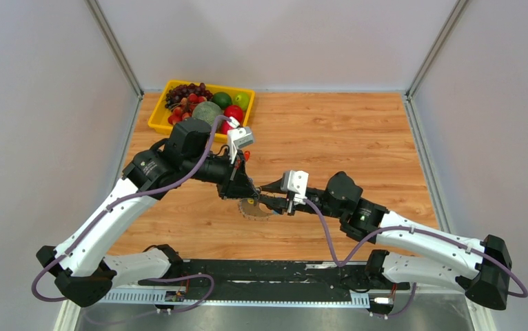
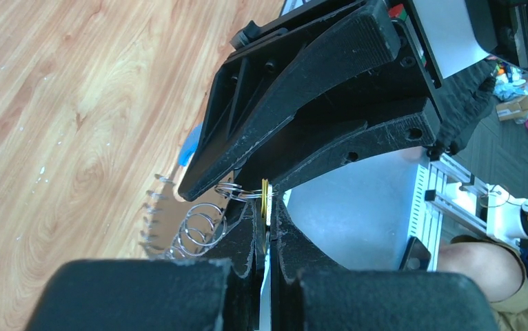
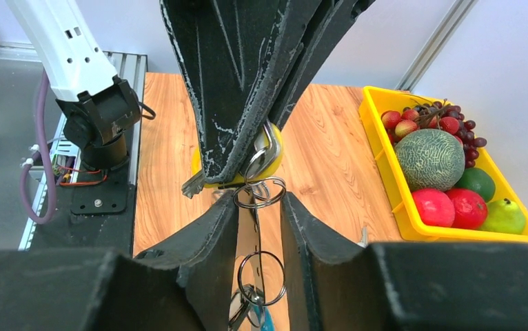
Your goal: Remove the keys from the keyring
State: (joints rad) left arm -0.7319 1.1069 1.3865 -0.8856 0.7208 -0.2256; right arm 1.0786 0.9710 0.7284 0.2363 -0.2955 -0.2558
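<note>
Left gripper (image 2: 266,214): was closed tight, pinching a thin yellow tag (image 3: 272,153) that sat against the wire rings.
Right gripper (image 3: 258,207): fingers stood partly apart, straddling the small wire rings (image 3: 259,192), with no clamp on them visible.
Keyring (image 1: 253,208): hung over the middle of the desk (image 1: 358,138), just below where the two grippers met.
Small metal rings on the brown plate's edge: fanned out like grey spikes, near a blue strap (image 2: 191,143).
Fruit tray (image 1: 156,118): yellow, sat at the desk's far left corner, well apart.
</note>
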